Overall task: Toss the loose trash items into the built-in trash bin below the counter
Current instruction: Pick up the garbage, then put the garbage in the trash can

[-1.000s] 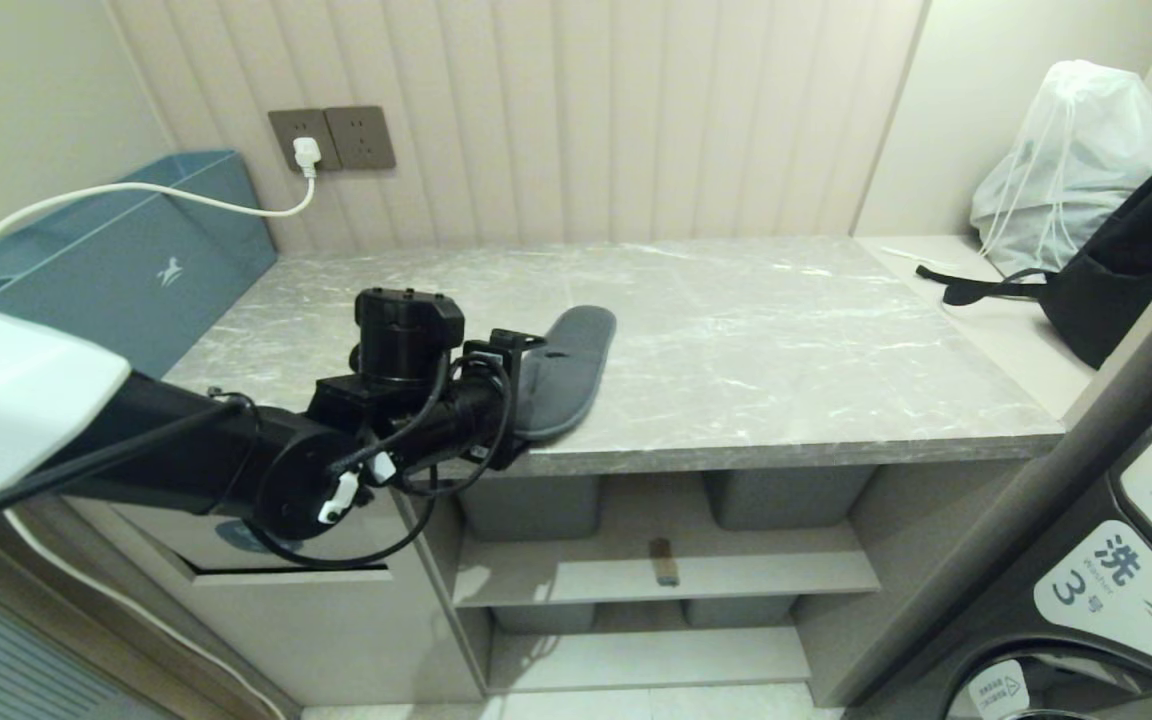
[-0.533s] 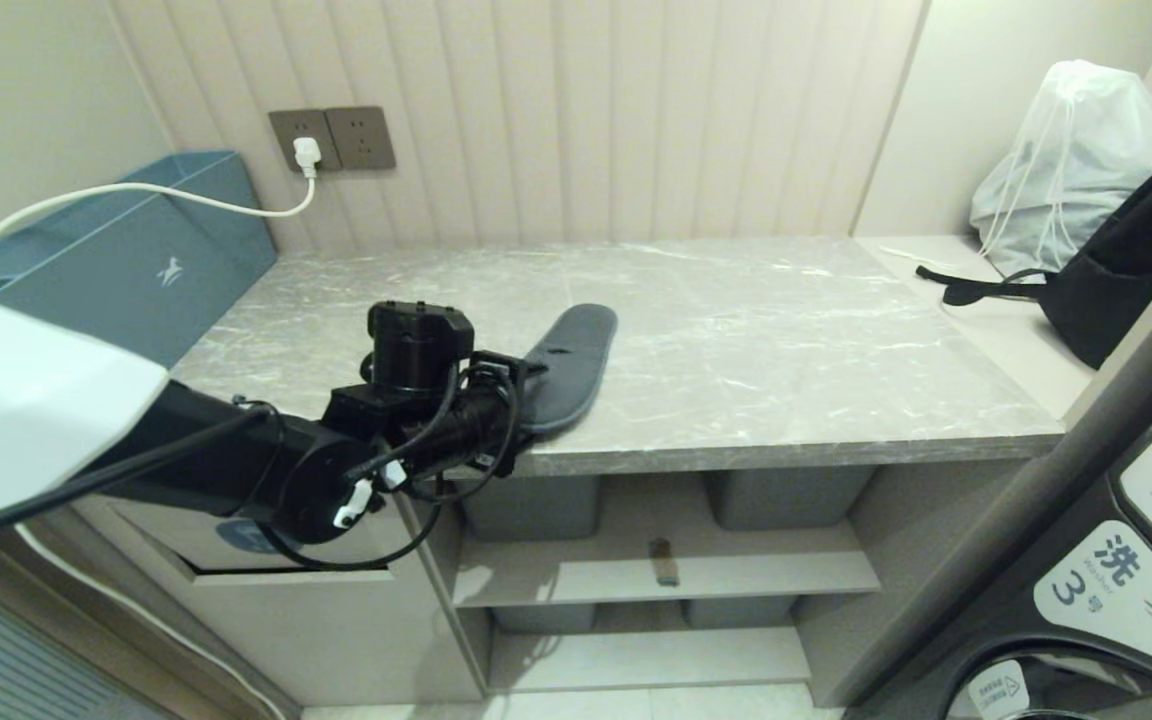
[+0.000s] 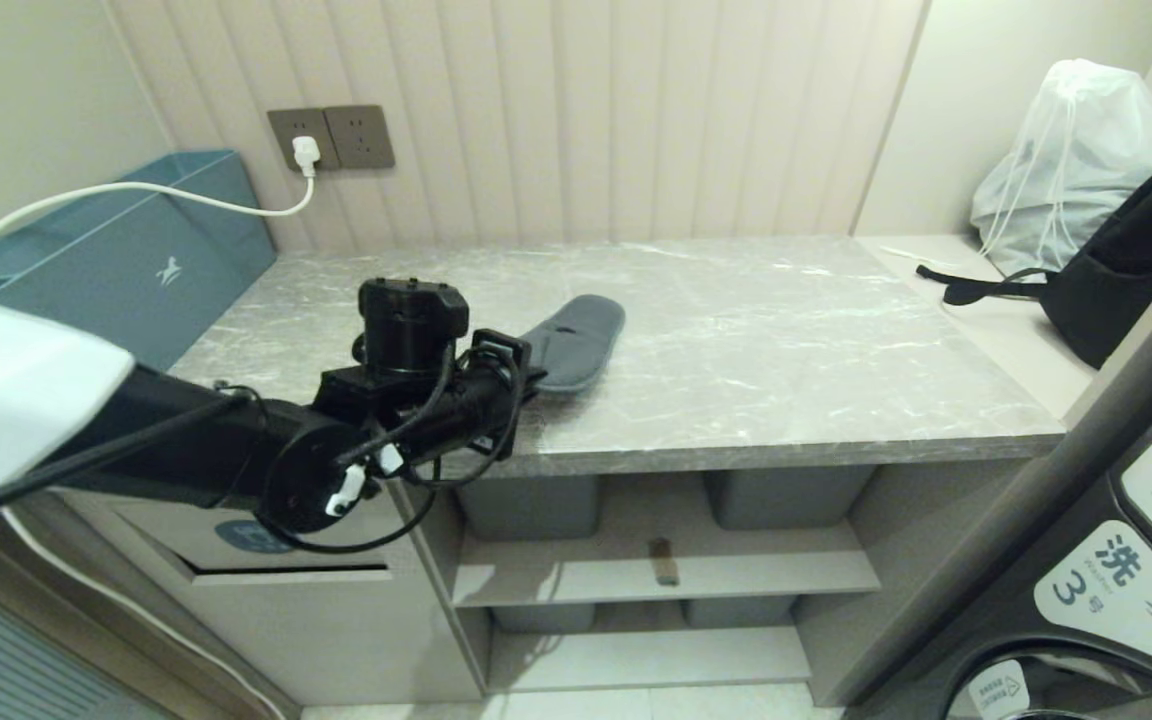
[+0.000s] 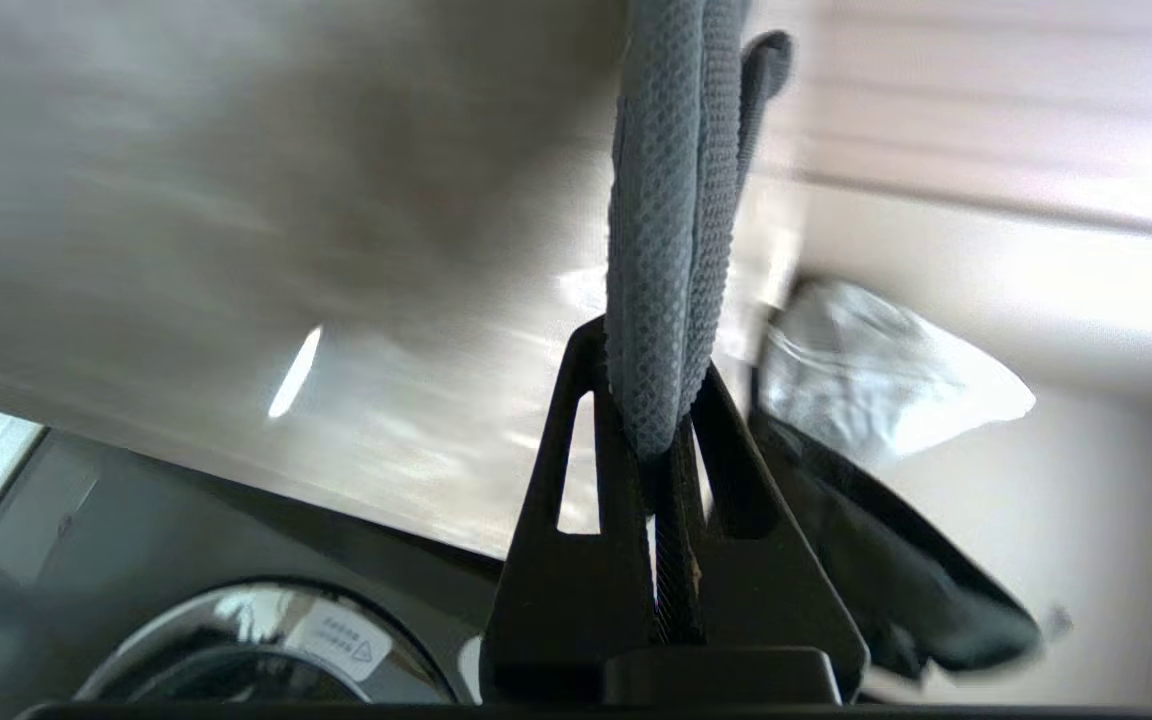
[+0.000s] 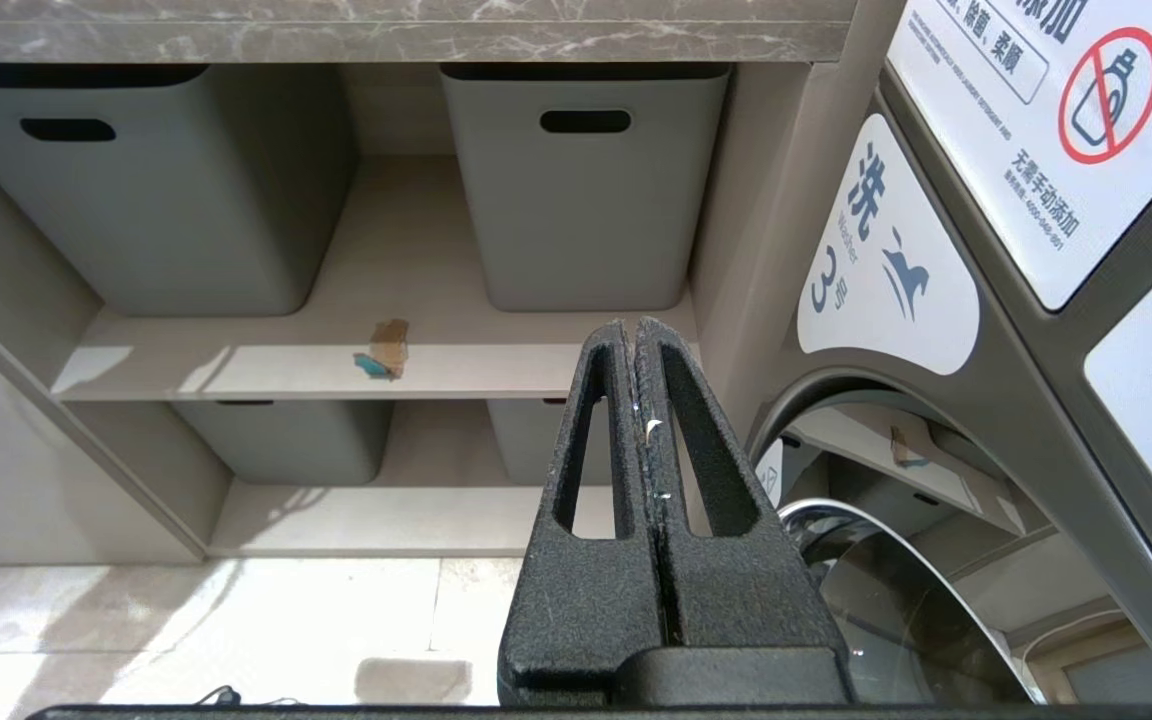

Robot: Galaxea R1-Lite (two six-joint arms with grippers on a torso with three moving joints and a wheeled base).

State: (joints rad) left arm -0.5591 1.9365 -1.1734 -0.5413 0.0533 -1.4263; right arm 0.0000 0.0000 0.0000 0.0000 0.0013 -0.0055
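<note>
Below the desk (image 3: 736, 440): beige bin front (image 3: 286, 610) with blue sticker at left, grey tubs (image 5: 576, 180) on shelves, brown strip (image 5: 384, 350) lying loose between them; right gripper (image 5: 641, 345) nearby, fingers pressed together. On the marble top: left gripper (image 3: 526, 375), fingers pinching the grey slipper (image 3: 576, 340) by its near end. Beyond, against the panelled wall: teal box (image 3: 126, 260) left, white bag (image 3: 1066, 160) far right.

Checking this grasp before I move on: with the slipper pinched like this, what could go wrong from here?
1. The left gripper pinches only the slipper's end, so the long free part may swing or slip out on the way to the trash bin flap.
2. The brown strip sits on a shelf between the grey tubs, easily missed.
</note>
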